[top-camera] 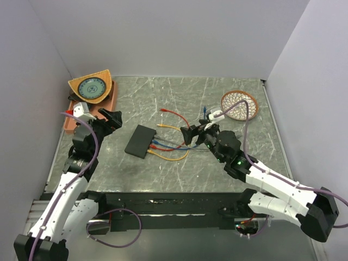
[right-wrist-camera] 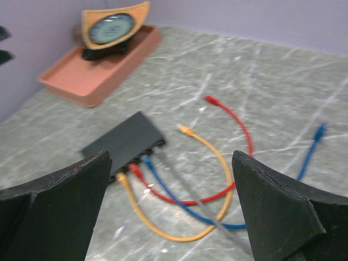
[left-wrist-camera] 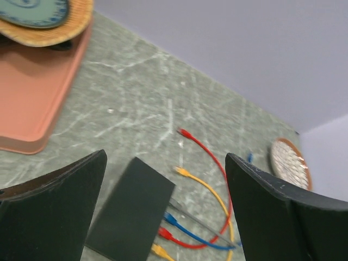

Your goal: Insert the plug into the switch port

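Observation:
The flat black switch (top-camera: 140, 140) lies on the table, its port side facing right. Grey, blue, red and yellow cables (top-camera: 171, 149) run into that side. Loose plugs lie behind it: a red one (top-camera: 163, 110), a yellow one (top-camera: 159, 125) and a blue one (top-camera: 205, 110). My left gripper (top-camera: 111, 118) hovers open and empty to the left of the switch; its wrist view shows the switch (left-wrist-camera: 130, 212) between the fingers. My right gripper (top-camera: 193, 133) hovers open and empty right of the cables, facing the switch (right-wrist-camera: 122, 142), the yellow plug (right-wrist-camera: 185, 129) and the red plug (right-wrist-camera: 209, 99).
An orange tray (top-camera: 73, 120) at the back left holds a fan-shaped wicker piece with a round green plate (top-camera: 91, 87). A round wicker dish (top-camera: 239, 104) sits at the back right. Grey walls enclose the table.

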You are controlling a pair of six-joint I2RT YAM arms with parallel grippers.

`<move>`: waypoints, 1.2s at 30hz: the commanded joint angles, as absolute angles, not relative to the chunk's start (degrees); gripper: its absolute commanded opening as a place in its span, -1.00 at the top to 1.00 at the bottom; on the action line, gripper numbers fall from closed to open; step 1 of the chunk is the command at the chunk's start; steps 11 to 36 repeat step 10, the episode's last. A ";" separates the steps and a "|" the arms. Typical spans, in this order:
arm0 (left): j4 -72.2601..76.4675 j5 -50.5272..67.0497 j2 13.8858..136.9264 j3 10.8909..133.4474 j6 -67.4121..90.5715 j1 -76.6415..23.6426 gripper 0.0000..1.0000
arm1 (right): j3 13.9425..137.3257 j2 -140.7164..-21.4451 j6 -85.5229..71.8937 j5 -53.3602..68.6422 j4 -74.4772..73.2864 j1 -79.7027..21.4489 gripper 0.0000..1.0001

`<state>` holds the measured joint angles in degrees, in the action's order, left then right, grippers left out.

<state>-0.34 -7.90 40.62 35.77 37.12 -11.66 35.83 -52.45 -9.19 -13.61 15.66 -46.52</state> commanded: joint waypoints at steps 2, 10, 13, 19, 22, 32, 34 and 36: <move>7.64 -17.83 44.20 34.28 36.48 -11.60 -0.93 | 34.89 -56.33 2.62 -20.83 26.36 -45.62 -0.98; 16.33 -17.86 51.58 34.98 28.32 -11.60 -0.93 | 38.32 -66.17 2.03 -16.26 27.41 -37.45 -0.99; 16.33 -17.86 51.58 34.98 28.32 -11.60 -0.93 | 38.32 -66.17 2.03 -16.26 27.41 -37.45 -0.99; 16.33 -17.86 51.58 34.98 28.32 -11.60 -0.93 | 38.32 -66.17 2.03 -16.26 27.41 -37.45 -0.99; 16.33 -17.86 51.58 34.98 28.32 -11.60 -0.93 | 38.32 -66.17 2.03 -16.26 27.41 -37.45 -0.99; 16.33 -17.86 51.58 34.98 28.32 -11.60 -0.93 | 38.32 -66.17 2.03 -16.26 27.41 -37.45 -0.99; 16.33 -17.86 51.58 34.98 28.32 -11.60 -0.93 | 38.32 -66.17 2.03 -16.26 27.41 -37.45 -0.99; 16.33 -17.86 51.58 34.98 28.32 -11.60 -0.93 | 38.32 -66.17 2.03 -16.26 27.41 -37.45 -0.99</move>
